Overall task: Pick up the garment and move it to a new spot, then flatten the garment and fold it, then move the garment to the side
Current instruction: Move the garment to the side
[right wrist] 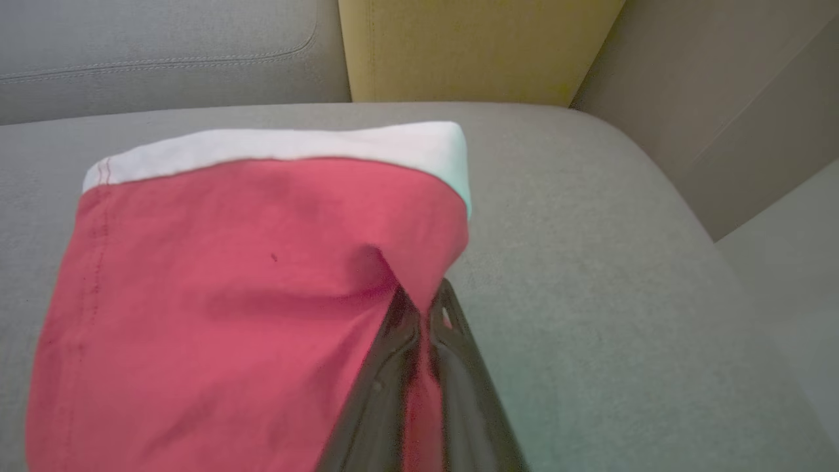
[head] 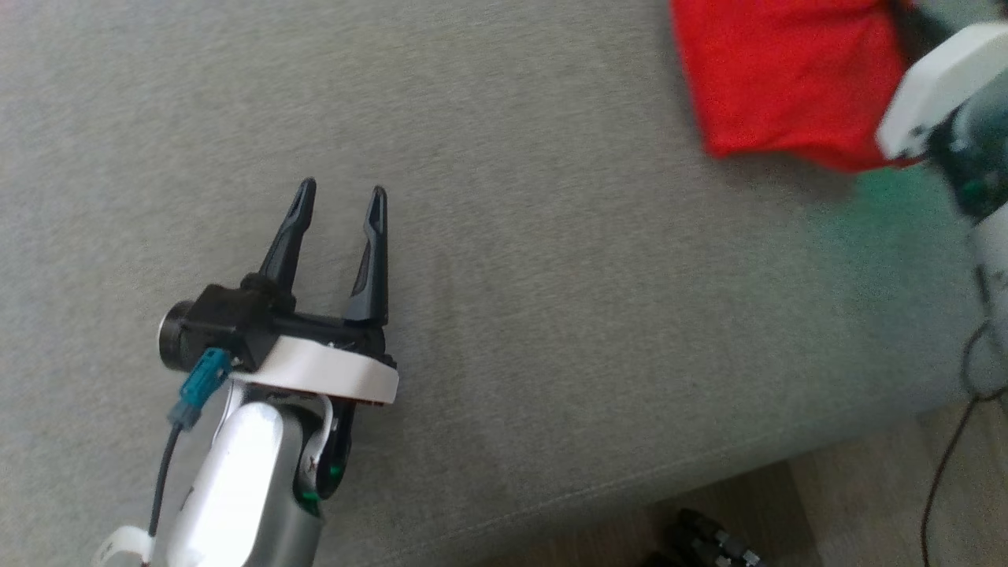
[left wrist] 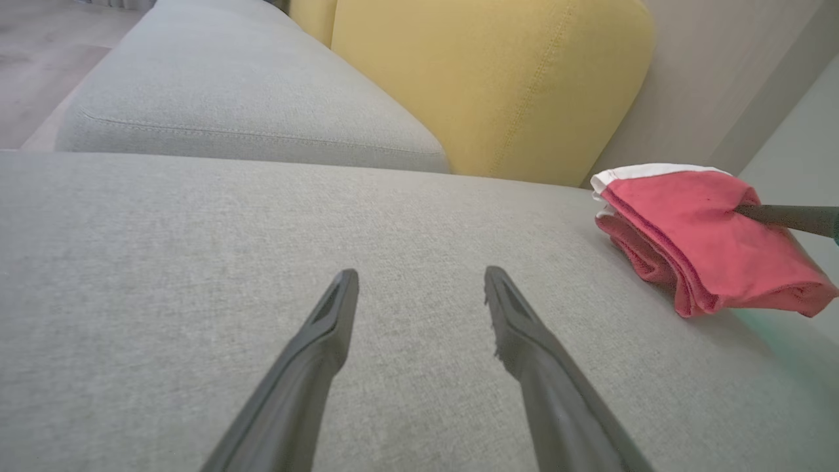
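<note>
Evidently the last step is in hand: the garment (head: 787,79) is folded in a compact red stack with a white band along its far edge. It is held up over the far right of the grey sofa seat (head: 551,315), near the yellow back cushion (left wrist: 491,85). The right pincer (right wrist: 423,301) is closed on a pinch of the stack's near right corner, the cloth tenting up to its fingertips. The left pincer (head: 342,197) hangs wide open and empty over bare seat, well to the left. Next, I judge, the right arm must carry the stack sideways without letting the layers spill, then release.
</note>
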